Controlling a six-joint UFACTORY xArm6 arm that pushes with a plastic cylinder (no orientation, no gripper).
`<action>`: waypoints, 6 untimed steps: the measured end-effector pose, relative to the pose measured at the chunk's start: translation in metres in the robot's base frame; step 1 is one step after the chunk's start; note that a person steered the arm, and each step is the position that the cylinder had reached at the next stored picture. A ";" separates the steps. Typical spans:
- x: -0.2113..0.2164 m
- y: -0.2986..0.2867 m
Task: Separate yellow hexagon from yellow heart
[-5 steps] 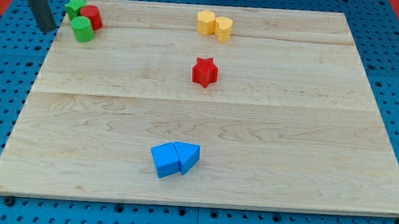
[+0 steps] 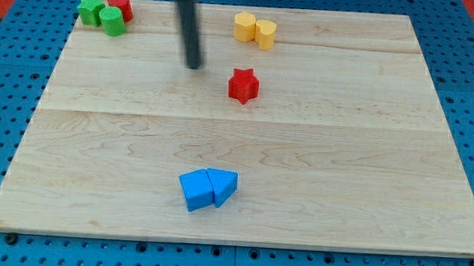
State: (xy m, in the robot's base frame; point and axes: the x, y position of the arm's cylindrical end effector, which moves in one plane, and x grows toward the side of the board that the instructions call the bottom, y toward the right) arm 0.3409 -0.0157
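You are in the approach step: the hexagon (image 2: 244, 25) and the heart (image 2: 265, 33) sit touching near the view's top, just right of centre, not yet separated. Your tip (image 2: 193, 65) rests on bare table (image 2: 367, 157), to the view's left and a little below the pair, touching no block; the red star (image 2: 243, 85) lies to its right. There are no fingers on this rig, only the rod, so nothing is held or gripped. By my judgement, the next move calls for bringing the tip to the seam between the two yellow blocks, or to the hexagon's right face, and pushing the hexagon leftward, away from the heart. Steer clear of the star on the way.
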 end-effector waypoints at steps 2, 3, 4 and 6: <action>-0.041 0.169; -0.098 0.106; -0.131 -0.001; -0.103 0.063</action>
